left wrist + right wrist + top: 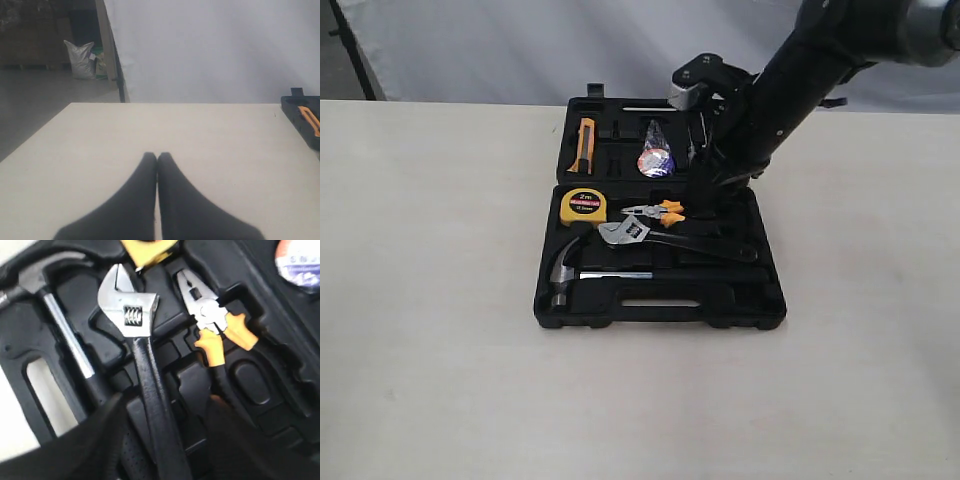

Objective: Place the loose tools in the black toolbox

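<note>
**Toolbox** [720, 312]: black case, open flat on table [440, 300], approx. centre. Both halves face up. The near half has the hand slot [660, 303] along its near side.

**Wrench** [670, 240]: inside near half, lying slantwise. Its silver jaw end is just beside the tape measure [582, 205] and the pliers [658, 211]. The black handle runs off toward the box's right side. Seated in a recess or resting on the ridges: cannot tell.

**Hammer** [563, 265]: inside near half, head at the left end, between tape measure and hand slot. The chrome shaft runs right, parallel to the slot. The black sleeve blends w/ the case, so its end is not clear.

**Tape roll** [656, 160]: inside far half, approx. middle, blue-red label showing. A utility knife [585, 142] sits in the same half to the left, apart from the roll.

**R claw** [166, 405]: arm slants down from upper right in ext. view, w/ the claw low over the box's right part. In the wrist view the claw is open, w/ one of its fingers [107, 440] on each side of the wrench handle. A gap is visible on both sides and nothing is gripped.

**L claw** [157, 156]: closed, fingertips pressed together, empty. It is over bare table, well apart from the box. Only a box corner w/ the knife shows in its wrist view.
</note>
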You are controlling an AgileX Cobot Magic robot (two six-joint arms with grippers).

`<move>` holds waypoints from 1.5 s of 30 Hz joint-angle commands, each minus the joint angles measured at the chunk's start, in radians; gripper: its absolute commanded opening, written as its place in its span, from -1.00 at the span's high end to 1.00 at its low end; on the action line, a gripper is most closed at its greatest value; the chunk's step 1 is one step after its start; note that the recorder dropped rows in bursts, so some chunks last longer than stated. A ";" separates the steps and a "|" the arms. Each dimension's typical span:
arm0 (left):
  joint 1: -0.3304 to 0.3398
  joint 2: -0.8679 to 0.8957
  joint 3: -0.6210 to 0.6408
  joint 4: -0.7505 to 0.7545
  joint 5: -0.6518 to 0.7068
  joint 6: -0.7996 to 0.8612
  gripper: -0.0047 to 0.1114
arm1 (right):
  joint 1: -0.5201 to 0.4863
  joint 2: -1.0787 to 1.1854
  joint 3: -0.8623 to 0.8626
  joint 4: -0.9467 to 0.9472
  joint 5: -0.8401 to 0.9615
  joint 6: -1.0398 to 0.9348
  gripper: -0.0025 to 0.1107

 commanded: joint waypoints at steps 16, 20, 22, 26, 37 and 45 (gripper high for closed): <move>0.003 -0.008 0.009 -0.014 -0.017 -0.010 0.89 | 0.049 0.137 -0.006 0.091 -0.123 -0.167 -0.05; 0.003 -0.008 0.009 -0.014 -0.017 -0.010 0.89 | 0.061 0.165 -0.006 0.082 -0.104 -0.169 0.04; 0.003 -0.008 0.009 -0.014 -0.017 -0.010 0.89 | 0.063 0.174 -0.006 0.060 -0.087 -0.173 0.33; 0.003 -0.008 0.009 -0.014 -0.017 -0.010 0.89 | 0.060 0.166 -0.019 0.057 -0.094 -0.160 0.95; 0.003 -0.008 0.009 -0.014 -0.017 -0.010 0.89 | 0.069 0.049 -0.072 0.072 -0.068 -0.130 0.95; 0.003 -0.008 0.009 -0.014 -0.017 -0.010 0.89 | 0.150 0.008 -0.002 -0.123 -0.130 -0.127 0.96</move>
